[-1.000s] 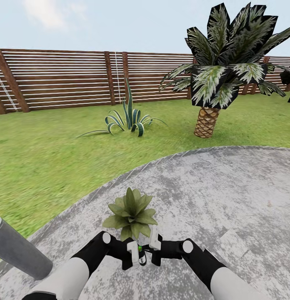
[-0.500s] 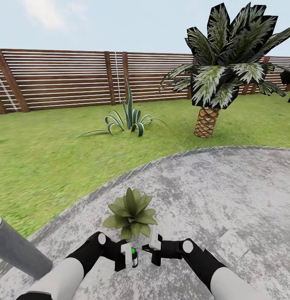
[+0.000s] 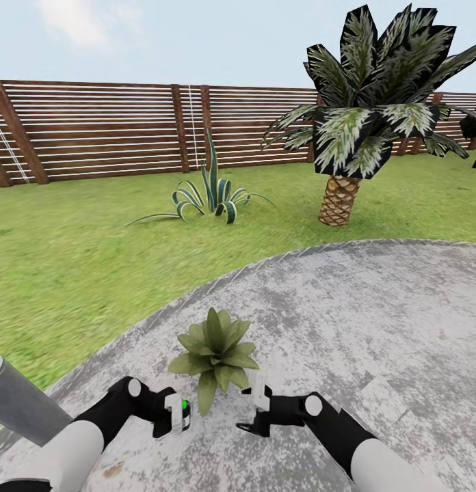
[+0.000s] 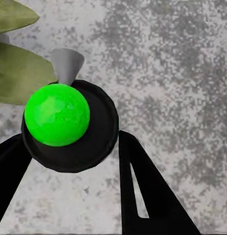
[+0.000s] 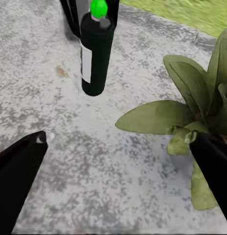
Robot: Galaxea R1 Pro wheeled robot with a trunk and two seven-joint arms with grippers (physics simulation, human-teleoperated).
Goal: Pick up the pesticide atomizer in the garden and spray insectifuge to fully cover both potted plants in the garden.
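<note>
One potted plant (image 3: 214, 354), a rosette of pointed green leaves, stands on the round grey patio (image 3: 375, 307) just ahead of both arms. The pesticide atomizer (image 3: 184, 413) is a black bottle with a white label and a green cap. My left gripper (image 3: 176, 414) is shut on it, left of the plant. In the left wrist view its green cap (image 4: 57, 115) and grey nozzle (image 4: 68, 63) sit between the black fingers (image 4: 147, 191). My right gripper (image 3: 255, 406) is open beside the plant's right. The right wrist view shows the atomizer (image 5: 96, 51) upright near the plant's leaves (image 5: 189, 105).
A grey pole (image 3: 26, 410) slants across the lower left. Beyond the patio's curved edge lies lawn (image 3: 81, 273), with a spiky striped plant (image 3: 214, 191), a scaly-trunked palm (image 3: 340, 198) and a brown slatted fence (image 3: 94, 130) behind.
My left gripper has carried the atomizer leftward, away from the right gripper, from in front of the plant to its left side. The right gripper has hardly moved.
</note>
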